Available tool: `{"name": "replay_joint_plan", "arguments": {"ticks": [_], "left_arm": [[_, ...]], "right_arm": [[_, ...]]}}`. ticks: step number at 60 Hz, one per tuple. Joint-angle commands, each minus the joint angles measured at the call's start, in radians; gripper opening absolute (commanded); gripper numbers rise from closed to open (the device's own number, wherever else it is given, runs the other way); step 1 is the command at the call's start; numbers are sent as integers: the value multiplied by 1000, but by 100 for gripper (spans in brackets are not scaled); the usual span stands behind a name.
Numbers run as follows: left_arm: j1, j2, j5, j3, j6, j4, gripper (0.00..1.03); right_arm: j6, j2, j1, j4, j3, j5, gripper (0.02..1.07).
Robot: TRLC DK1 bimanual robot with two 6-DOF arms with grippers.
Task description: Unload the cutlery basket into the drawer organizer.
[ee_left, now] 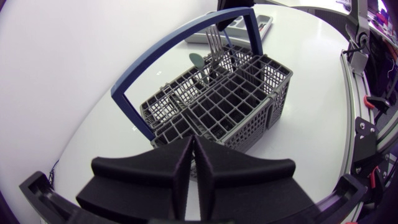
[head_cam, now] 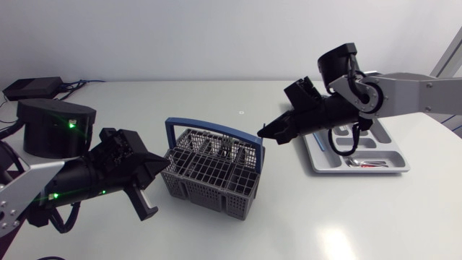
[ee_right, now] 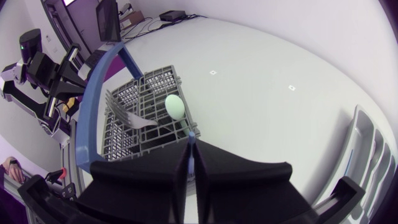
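Basket (head_cam: pixel 213 170) sits mid-table, fork (ee_right: pixel 127 113) and pale spoon (ee_right: pixel 175 106) standing inside. Left gripper (ee_left: pixel 193 168) clenched empty beside it; right gripper (ee_right: pixel 189 163) clenched on a thin blue stick over its rim. Organizer (head_cam: pixel 390 150) lies beyond, under the right arm.

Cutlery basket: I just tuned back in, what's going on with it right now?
The cutlery basket sits mid-table with a fork and a pale green spoon standing in it. The right gripper is shut on a thin blue stick, with its tips at the basket's rim on the drawer organizer side, just above those two pieces. The left gripper is shut and empty, close beside the basket's opposite side. A few pieces already lie in the organizer.
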Motion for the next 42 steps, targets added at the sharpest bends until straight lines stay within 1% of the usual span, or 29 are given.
{"name": "replay_joint_plan", "arguments": {"ticks": [1,11,21,29,42], "left_arm": [[-12,-9,-4,-27,-7,-7,6],[-18,0,-4,-32,-7,-1,6],[-30,23,-4,-50,-7,27,6],[-32,25,-4,-55,-7,31,6],[-38,25,-4,-61,-9,37,6]], "right_arm": [[-22,-54,2,-34,42,13,7],[-25,-97,5,-83,71,27,7],[-25,-137,-4,-135,122,27,7],[-25,-165,-7,-163,166,45,7],[-23,-196,-18,-222,242,45,7]]}}
